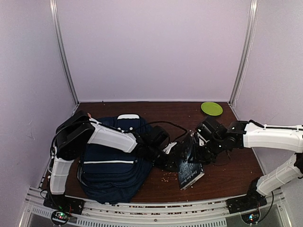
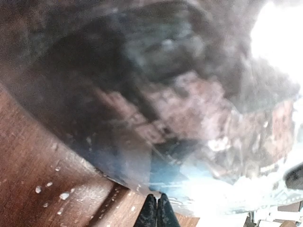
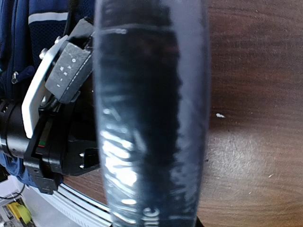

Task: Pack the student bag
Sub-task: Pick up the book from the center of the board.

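Note:
The student bag (image 1: pixel 111 165), navy with thin white stripes, lies at the left of the table; its fabric also shows in the right wrist view (image 3: pixel 42 28). A dark book (image 1: pixel 190 172) with white lettering stands tilted on its edge to the right of the bag. My right gripper (image 1: pixel 195 153) sits at the book's upper edge, and the book's spine (image 3: pixel 147 118) fills the space between its jaws, hiding the fingers. My left gripper (image 1: pixel 174 163) reaches across the bag to the book's left side. Its fingertips (image 2: pixel 156 213) are pressed together, empty, just under the blurred book cover (image 2: pixel 180 109).
A green plate (image 1: pixel 211 108) lies at the back right corner. A black cable (image 1: pixel 170 125) on the left arm arches over the bag's right side. Pale crumbs (image 1: pixel 165 178) are scattered on the brown table near the front rail (image 1: pixel 151 208). The left arm's wrist (image 3: pixel 57 118) is close beside the book.

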